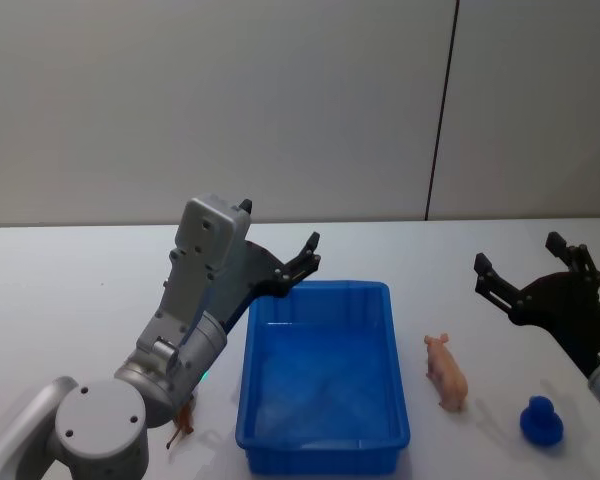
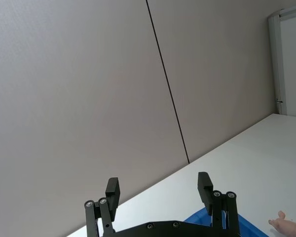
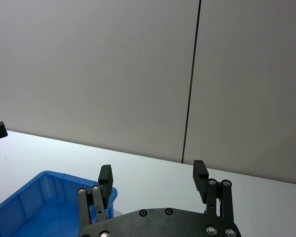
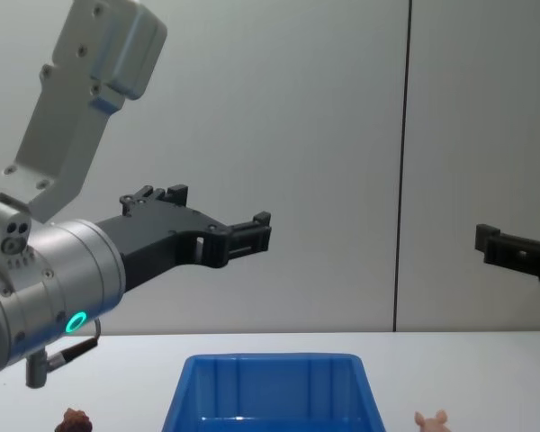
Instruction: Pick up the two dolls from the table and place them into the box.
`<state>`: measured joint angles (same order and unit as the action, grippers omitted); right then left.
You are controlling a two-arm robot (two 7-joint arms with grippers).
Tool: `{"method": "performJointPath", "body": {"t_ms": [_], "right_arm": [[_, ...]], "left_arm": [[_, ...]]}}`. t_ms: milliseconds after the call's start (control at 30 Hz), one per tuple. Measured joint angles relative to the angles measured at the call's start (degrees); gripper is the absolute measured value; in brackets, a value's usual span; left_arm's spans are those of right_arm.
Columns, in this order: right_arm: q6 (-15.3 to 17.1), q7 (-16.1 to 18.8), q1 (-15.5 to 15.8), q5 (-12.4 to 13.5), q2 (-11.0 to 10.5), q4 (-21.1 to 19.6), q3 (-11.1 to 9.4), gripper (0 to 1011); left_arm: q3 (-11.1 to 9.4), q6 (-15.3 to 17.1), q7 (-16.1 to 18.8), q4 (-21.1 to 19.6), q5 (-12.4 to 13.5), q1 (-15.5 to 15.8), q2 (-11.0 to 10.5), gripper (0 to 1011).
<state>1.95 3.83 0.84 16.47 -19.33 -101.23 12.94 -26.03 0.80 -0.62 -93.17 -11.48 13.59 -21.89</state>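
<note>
Two dolls are found on the table, neither in the box, which stands empty at the centre front.

1. Pink doll: standing upright just right of the box, apart from its wall, between the box and a small blue object.
2. Brown doll: on the table near the box's front left corner, partly hidden by the left arm.
3. Left gripper: held raised over the box's far left corner, pointing diagonally inward. Its fingers are spread wide and nothing is held.
4. Right gripper: held raised over the table at the right, beyond the pink doll. Its fingers are likewise spread and empty.

Assessment of placement: the box is set midway between the arms, so that it can be reached from either side. One doll lies on each side of it, and each is judged to fall to the nearer arm. Both grippers are kept high and spread, which is read as readiness for a descent. No pick is judged to have begun.

Markings: no brand, label or writing can be read on the box, dolls or arms. A green light ring is noted on the left arm.
</note>
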Motion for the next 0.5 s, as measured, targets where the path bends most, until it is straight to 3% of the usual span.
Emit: {"method": "performJointPath", "body": {"t_ms": [500], "right_arm": [[0.0,0.0,0.0,0.0,0.0,0.0,0.0,1001]], "left_arm": [[0.0,0.0,0.0,0.0,0.0,0.0,0.0,1001]]}}
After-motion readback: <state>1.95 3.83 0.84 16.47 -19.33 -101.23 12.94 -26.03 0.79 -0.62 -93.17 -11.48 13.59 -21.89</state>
